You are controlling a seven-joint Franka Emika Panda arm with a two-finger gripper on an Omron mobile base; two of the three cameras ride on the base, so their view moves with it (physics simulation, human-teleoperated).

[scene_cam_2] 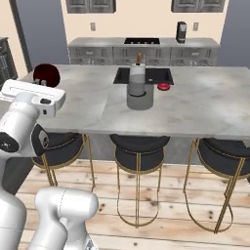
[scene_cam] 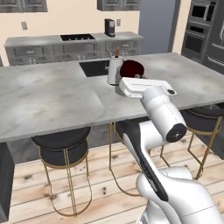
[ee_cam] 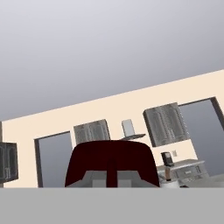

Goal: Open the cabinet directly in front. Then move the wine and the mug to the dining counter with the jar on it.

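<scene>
The jaws are pinching the mug (ee_cam: 111, 162). It is round, smooth and dark red, and one dark strip (ee_cam: 112, 173) runs down its middle in the hand view. In the left base view the mug (scene_cam: 131, 69) sits at the far end of the white hand, up above the tabletop (scene_cam: 52, 96). In the right base view the mug (scene_cam_2: 46, 74) shows over the flat white hand, above the left end of the tabletop (scene_cam_2: 205, 105).

The tabletop is big, flat, light grey stone with soft veins. A black square sink (scene_cam_2: 161, 75) is sunk into it.

The wine (scene_cam_2: 137, 77) is a tall thin bottle with a whitish label and a dark neck. It stands upright just behind the jar (scene_cam_2: 140, 101), which is short, round and grey. A small red top (scene_cam_2: 163, 87) lies flat on the stone just beside the jar.

Round black stools (scene_cam_2: 138, 146) with thin gold legs stand under the edge, on a pale wood floor (scene_cam_2: 166, 215). Dark grey cabinets (ee_cam: 166, 124) hang on the cream wall far behind.
</scene>
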